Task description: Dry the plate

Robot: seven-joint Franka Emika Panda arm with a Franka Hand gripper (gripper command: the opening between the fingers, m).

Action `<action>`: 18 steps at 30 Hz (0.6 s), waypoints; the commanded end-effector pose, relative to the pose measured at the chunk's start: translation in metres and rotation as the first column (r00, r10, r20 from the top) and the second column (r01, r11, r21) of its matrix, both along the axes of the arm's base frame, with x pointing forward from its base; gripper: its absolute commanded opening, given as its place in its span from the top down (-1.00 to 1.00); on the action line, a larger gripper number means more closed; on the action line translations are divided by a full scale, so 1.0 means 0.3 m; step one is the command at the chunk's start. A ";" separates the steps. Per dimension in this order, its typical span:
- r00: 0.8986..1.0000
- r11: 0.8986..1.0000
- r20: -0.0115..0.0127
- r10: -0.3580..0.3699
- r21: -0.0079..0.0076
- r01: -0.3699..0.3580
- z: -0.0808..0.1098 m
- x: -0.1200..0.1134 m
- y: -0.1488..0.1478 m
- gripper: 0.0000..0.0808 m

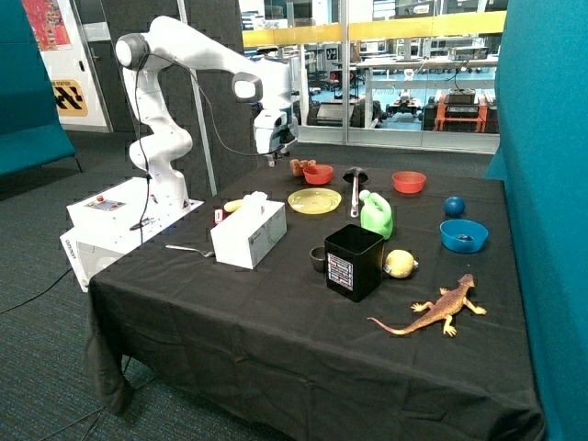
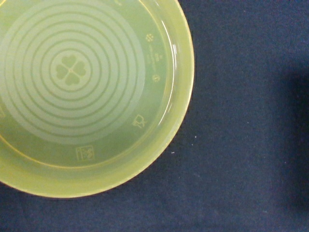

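tool hangs in the upper centre of the frame, above the bench; finger state cannot be determined. plate lies flat mid-frame.

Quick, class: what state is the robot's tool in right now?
Tool: above the table near the plate, holding nothing visible; open or closed cannot be told.

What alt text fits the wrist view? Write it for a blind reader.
A pale yellow plate seen from directly above, cut off at the frame's edge, with concentric rings and a clover mark at its centre. It lies on a black tablecloth; no end effector shows.
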State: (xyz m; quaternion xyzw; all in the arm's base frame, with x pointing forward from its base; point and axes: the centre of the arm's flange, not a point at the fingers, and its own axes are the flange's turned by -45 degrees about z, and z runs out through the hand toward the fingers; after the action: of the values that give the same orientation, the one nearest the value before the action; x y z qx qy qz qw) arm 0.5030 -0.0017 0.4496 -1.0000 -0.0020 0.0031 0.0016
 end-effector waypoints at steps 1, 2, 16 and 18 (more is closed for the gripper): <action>0.950 0.950 0.006 0.313 -0.003 -0.313 0.001 -0.010 0.006 -1.00; 0.978 0.978 0.006 0.209 -0.003 -0.209 -0.009 -0.002 -0.015 -1.00; 1.000 1.000 0.006 0.029 -0.003 -0.029 -0.051 -0.022 -0.021 -0.02; 1.000 1.000 0.006 -0.029 -0.003 0.029 -0.051 -0.034 -0.025 -0.02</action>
State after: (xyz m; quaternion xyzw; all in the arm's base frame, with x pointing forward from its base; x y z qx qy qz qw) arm 0.5017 -0.0090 0.4426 -0.9991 -0.0409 0.0074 -0.0008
